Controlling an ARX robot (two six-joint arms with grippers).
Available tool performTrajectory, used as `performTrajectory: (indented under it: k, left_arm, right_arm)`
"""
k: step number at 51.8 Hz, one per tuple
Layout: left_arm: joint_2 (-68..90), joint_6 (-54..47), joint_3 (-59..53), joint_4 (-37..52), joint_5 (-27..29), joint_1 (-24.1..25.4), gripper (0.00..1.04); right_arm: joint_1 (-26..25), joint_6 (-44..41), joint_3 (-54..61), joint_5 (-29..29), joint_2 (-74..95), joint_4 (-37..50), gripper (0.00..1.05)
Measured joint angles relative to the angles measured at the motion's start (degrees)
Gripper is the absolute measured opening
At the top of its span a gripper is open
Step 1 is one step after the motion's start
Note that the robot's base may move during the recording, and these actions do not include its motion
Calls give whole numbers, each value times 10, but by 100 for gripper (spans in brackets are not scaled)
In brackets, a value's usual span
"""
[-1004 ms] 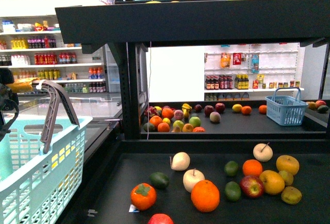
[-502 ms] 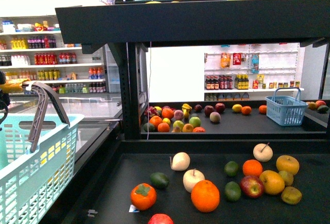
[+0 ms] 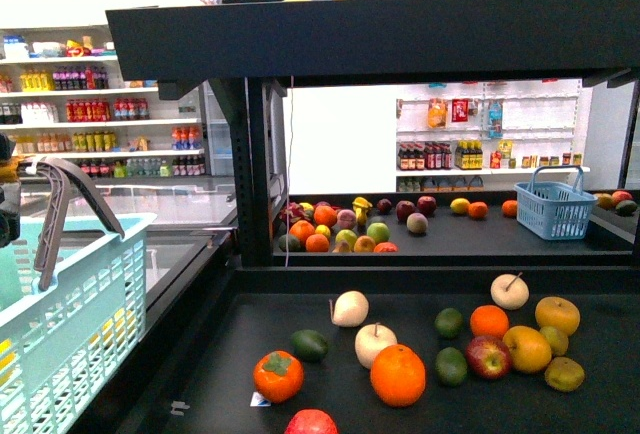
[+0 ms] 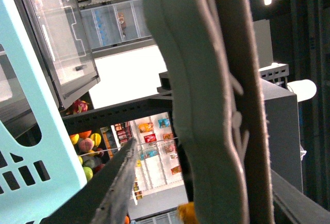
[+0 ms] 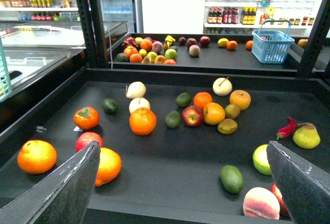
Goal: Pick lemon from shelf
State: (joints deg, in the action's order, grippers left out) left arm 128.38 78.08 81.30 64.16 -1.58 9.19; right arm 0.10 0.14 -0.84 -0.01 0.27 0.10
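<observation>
The right gripper (image 5: 183,182) hangs over the shelf's (image 5: 309,100) near edge, jaws wide apart and empty; bare tray lies just ahead; the lemon (image 5: 214,113) sits farther ahead, touching an apple (image 5: 192,115). The left gripper's (image 4: 201,193) jaws flank a basket handle (image 4: 206,79); their grip cannot be told.

The shelf (image 3: 330,39) looks like matt black painted metal, its tray (image 5: 170,157) a dull dark surface. Beside it, the turquoise basket (image 3: 70,344) is smooth lattice plastic, its grey handle (image 3: 60,204) possibly matt plastic. The fruits look glossy.
</observation>
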Motion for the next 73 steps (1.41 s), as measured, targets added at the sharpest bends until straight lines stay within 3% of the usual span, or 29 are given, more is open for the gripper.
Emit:
performTrajectory:
  k: [5, 10, 28, 36, 37, 48, 58, 62, 68, 73]
  left_arm:
    - [-7, -22, -10, -21, -11, 0, 86]
    - [-23, -42, -24, -40, -23, 0, 99]
    - [-120, -92, -89, -71, -40, 0, 97]
    - [-188, -115, -136, -159, -26, -1, 97]
    - [-274, -161, -185, -285, 15, -8, 97]
    - [-429, -291, -283, -416, 89, -56, 97]
    - [-629, -446, -385, -447, 182, -145, 97]
    - [-698, -561, -445, -428, 131, -175, 84]
    - [-869, -731, -611, -427, 181, -258, 54]
    - [-926, -760, -675, -427, 161, -242, 32]
  right_arm:
    - [0, 0, 0, 0, 0, 0, 97]
    - [0, 0, 0, 0, 0, 0, 97]
    - [0, 0, 0, 0, 0, 0, 97]
    - [0, 0, 0, 0, 0, 0, 97]
    - [0, 0, 0, 0, 0, 0, 97]
    - [0, 0, 0, 0, 0, 0, 97]
    - [0, 0, 0, 0, 0, 0, 97]
    - [0, 0, 0, 0, 0, 0, 97]
    - [0, 0, 0, 0, 0, 0, 97]
    - [0, 0, 0, 0, 0, 0, 97]
